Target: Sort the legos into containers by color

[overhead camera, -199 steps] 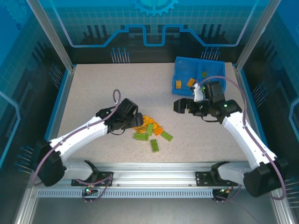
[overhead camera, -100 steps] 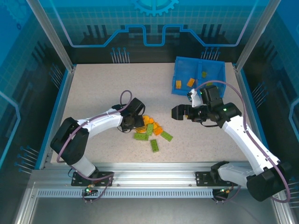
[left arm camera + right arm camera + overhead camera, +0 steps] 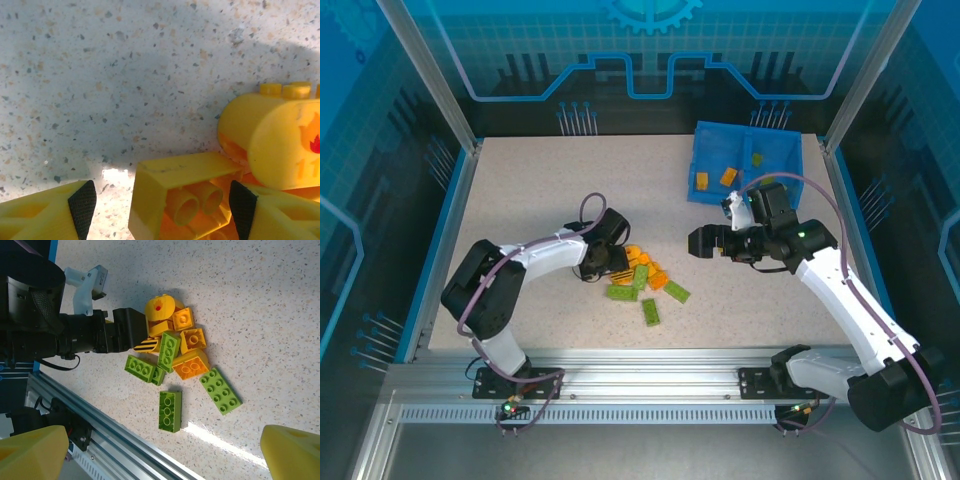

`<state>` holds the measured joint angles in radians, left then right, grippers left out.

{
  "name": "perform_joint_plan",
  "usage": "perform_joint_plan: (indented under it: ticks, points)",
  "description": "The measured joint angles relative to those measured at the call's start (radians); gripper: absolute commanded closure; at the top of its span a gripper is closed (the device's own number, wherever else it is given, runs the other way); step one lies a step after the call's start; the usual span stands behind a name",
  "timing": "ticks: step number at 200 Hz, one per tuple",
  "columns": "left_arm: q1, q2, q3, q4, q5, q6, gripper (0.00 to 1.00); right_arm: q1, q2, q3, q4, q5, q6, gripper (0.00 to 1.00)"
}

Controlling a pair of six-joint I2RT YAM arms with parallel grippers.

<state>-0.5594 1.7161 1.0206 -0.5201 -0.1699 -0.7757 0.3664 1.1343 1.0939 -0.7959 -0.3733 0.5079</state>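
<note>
Speckled table, orange and green legos mid-front, blue bin far right.

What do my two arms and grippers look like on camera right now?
Both the left arm and right arm have white shells with black joints, and a purple cable loops along each. The left gripper and right gripper have black bodies. Wrist views show yellow fingers, with black pads on the left.
</note>
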Motion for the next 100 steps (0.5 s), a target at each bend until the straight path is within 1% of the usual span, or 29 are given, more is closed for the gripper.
perform_joint_plan:
  ticks: [21,44,75,100]
  points:
    - [0.001,0.003,0.0,0.005,0.003,0.006,0.25,0.0,0.0,0.0,0.0,0.003,0.002,0.0]
    - [0.001,0.01,-0.001,0.016,0.002,0.018,0.35,0.0,0.001,0.0,0.0,0.003,0.009,0.0]
    - [0.002,0.026,-0.002,0.04,0.004,0.018,0.45,0.0,0.006,0.002,0.0,0.006,0.016,0.0]
    - [0.001,0.029,-0.003,0.039,0.003,0.021,0.57,0.002,0.006,0.005,-0.001,0.008,0.016,0.0]
